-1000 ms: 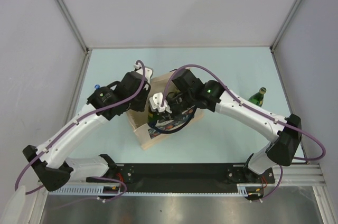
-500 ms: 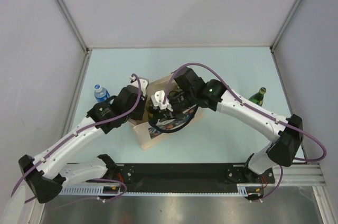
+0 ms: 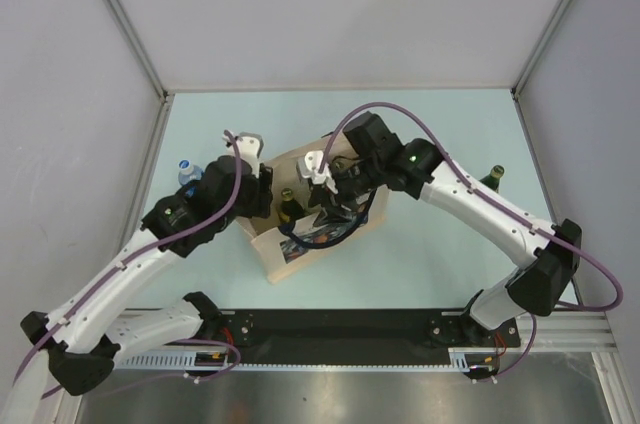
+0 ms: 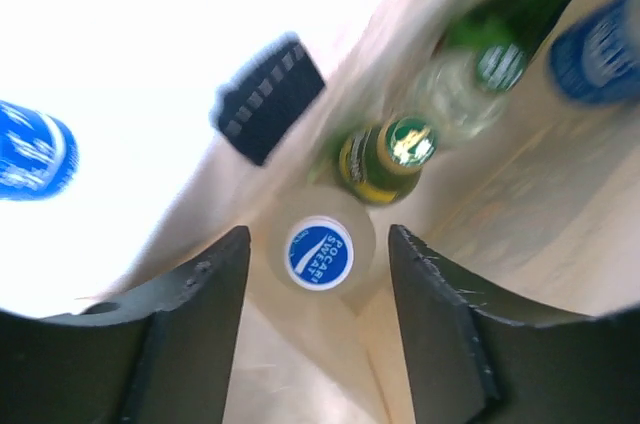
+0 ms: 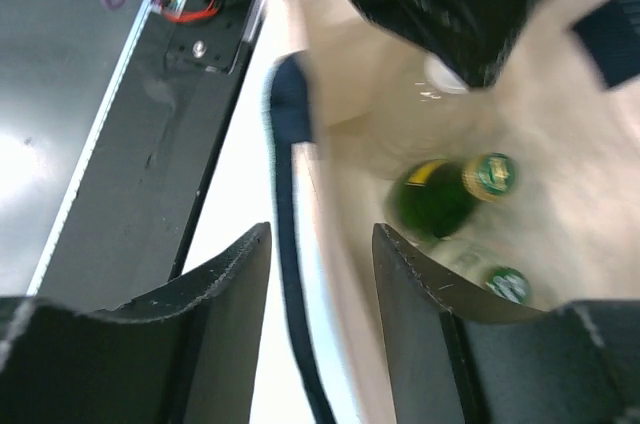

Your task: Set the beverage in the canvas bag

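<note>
The beige canvas bag with navy handles stands at the table's middle. Inside it are a clear bottle with a blue Pocari Sweat cap, a green bottle with a gold neck and further bottles. My left gripper hovers open over the blue cap, fingers clear of it on both sides. In the top view the left gripper is over the bag's left part. My right gripper is open, with the bag's rim and navy handle running loose between its jaws. The right gripper is above the bag's right side.
A green bottle stands on the table at the right. A blue-capped water bottle stands left of the bag, beside my left arm. Grey walls close in the back and sides. A black rail runs along the near edge.
Both grippers have opened. The left one has let go and barely moved. The right one has released the bag's rim but is still around it.
</note>
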`<action>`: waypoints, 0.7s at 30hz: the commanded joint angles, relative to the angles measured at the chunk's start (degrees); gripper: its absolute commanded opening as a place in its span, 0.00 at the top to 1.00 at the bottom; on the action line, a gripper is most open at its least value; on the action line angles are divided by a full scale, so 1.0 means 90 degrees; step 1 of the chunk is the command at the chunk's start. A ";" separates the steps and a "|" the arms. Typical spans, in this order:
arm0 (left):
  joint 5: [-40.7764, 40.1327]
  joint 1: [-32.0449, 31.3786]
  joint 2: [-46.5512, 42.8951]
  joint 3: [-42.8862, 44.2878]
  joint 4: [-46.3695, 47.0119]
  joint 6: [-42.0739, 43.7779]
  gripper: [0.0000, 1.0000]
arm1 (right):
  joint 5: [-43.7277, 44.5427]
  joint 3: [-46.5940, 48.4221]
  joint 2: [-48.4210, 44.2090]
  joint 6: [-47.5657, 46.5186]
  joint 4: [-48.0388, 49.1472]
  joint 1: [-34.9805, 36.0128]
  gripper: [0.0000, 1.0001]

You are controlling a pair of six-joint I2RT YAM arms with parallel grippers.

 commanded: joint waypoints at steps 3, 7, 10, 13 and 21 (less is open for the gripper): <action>-0.0402 0.0084 -0.0213 0.1399 -0.0110 -0.0195 0.28 | -0.0508 0.0729 -0.0565 0.0517 -0.0167 -0.0553 0.48; -0.0353 0.0084 -0.0184 0.1831 -0.0061 -0.0166 0.20 | -0.0509 0.0690 -0.0819 0.0702 -0.0069 -0.0973 0.46; -0.0324 0.0074 -0.0233 0.2056 -0.0032 -0.0224 0.11 | -0.0538 0.0622 -0.1053 0.1247 0.0154 -0.1587 0.46; -0.0246 0.0084 -0.0437 0.2105 0.0124 -0.0331 0.01 | -0.0528 0.0368 -0.1365 0.1785 0.0477 -0.2572 0.44; -0.0304 0.0084 -0.1199 0.1403 0.0535 -0.0820 0.00 | 0.0574 -0.0637 -0.2108 0.2840 0.0488 -0.5306 0.43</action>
